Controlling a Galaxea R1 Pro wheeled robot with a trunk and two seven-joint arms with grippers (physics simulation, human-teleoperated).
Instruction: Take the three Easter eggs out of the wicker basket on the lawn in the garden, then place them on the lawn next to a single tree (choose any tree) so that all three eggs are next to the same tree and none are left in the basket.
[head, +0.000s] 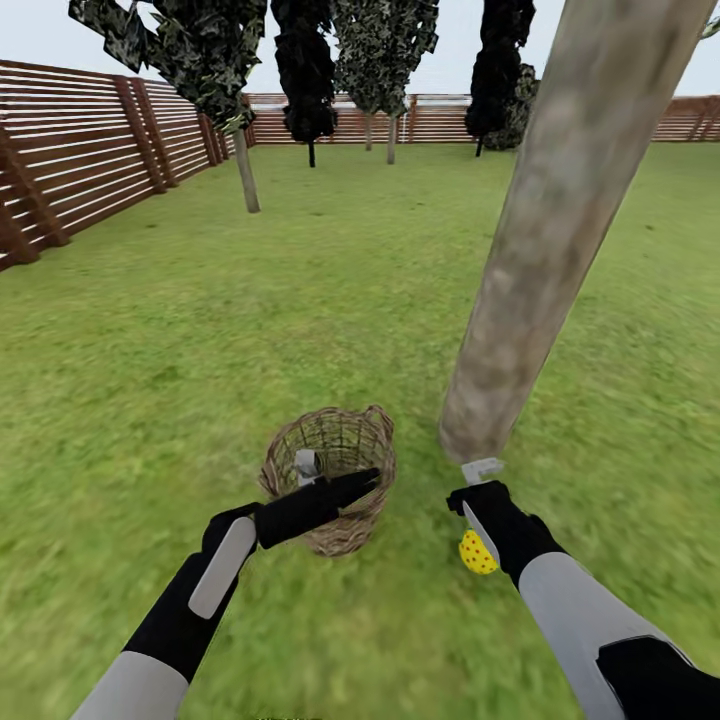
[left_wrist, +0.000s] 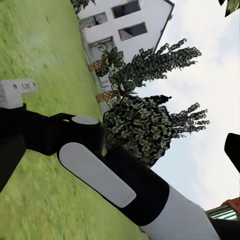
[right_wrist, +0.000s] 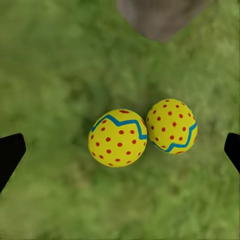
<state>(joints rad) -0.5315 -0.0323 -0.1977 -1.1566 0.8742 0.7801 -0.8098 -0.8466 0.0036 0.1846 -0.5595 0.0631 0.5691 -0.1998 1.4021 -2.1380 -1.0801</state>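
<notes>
Beside the foot of the tree (head: 560, 250), on the lawn (head: 150, 380), 2 Easter eggs (right_wrist: 118, 137) lie touching one another in the right wrist view, with the grey-brown trunk base (right_wrist: 160, 17) close by; their spot suits the task, since every egg must end up next to this same trunk. Head view shows only part of 1 yellow egg (head: 476, 553) beside the right gripper (head: 480, 505), which hangs over the pair pointing down. Its 2 dark fingertips (right_wrist: 10, 155) sit wide apart at either edge of the wrist picture, well clear of both shells, so this claw reads as released and empty, judged as having nothing left to carry here. Near the tree on its left side stands the wicker basket (head: 335, 470), upright on the grass. The left gripper (head: 345, 490) lies across the basket's near rim, the forearm level, probably placed for a reach into the weave. That claw is released; the left wrist view shows its fingers wide apart. The pale grey object (head: 306, 465) in front of the basket is part of the left gripper; the 3rd egg is not made out, and may be hidden by the arm or the weave.
</notes>
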